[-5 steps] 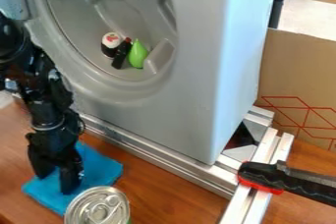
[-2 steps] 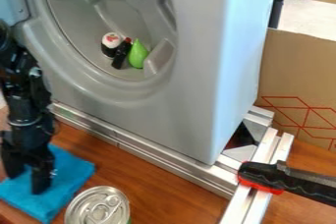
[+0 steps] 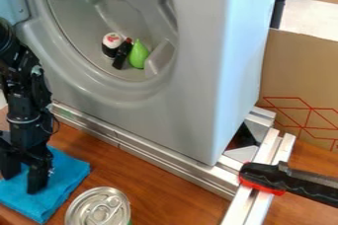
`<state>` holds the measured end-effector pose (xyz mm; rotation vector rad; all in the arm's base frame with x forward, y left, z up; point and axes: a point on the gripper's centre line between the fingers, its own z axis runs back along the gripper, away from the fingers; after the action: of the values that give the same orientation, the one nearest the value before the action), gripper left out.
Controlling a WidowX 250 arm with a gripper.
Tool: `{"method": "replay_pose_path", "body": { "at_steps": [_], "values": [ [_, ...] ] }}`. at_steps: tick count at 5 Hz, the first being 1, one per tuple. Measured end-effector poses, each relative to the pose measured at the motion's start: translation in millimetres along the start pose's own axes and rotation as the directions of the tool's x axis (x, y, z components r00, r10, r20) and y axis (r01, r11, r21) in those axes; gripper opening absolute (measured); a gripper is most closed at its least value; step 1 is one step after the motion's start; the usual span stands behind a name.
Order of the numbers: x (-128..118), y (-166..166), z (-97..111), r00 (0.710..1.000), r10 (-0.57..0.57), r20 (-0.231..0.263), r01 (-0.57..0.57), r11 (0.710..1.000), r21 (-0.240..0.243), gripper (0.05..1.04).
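Two fingers (image 3: 37, 178) of the black gripper (image 3: 23, 175) are spread apart and pointed down over a flat blue square cloth (image 3: 64, 177); nothing is seen grasped, and whether the cloth is pressed by the tips cannot be told. The cloth is laid on the brown wooden table (image 3: 148, 184), near the table's left edge and in front of the silver metal rail (image 3: 135, 147). For a sliding contact, both tips are best kept level and lightly loaded, so that the fabric is not bunched; for a pinch, a small fold is better gathered than a flat layer. Clearance should be kept from the silver-topped round can (image 3: 99, 209), just beside the cloth's front right corner, and from the rail. A green pear-shaped toy (image 3: 139, 55) and a small black bottle (image 3: 122, 54) are held low inside the grey drum-like opening (image 3: 86, 78).
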<state>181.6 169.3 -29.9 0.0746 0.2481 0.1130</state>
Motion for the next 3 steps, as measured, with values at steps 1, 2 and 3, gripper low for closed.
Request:
{"method": "replay_pose_path", "body": {
  "at_steps": [1, 2, 3],
  "values": [
    [5, 1, 1, 1.000, -0.011, -0.003, 0.011, 1.000, 0.010, 1.000],
    [7, -2, 5, 1.000, 0.022, -0.008, -0.022, 0.999, 0.041, 1.000],
    [9, -13, 21, 1.000, 0.019, 0.025, -0.021, 0.998, 0.066, 1.000]
  ]
}}
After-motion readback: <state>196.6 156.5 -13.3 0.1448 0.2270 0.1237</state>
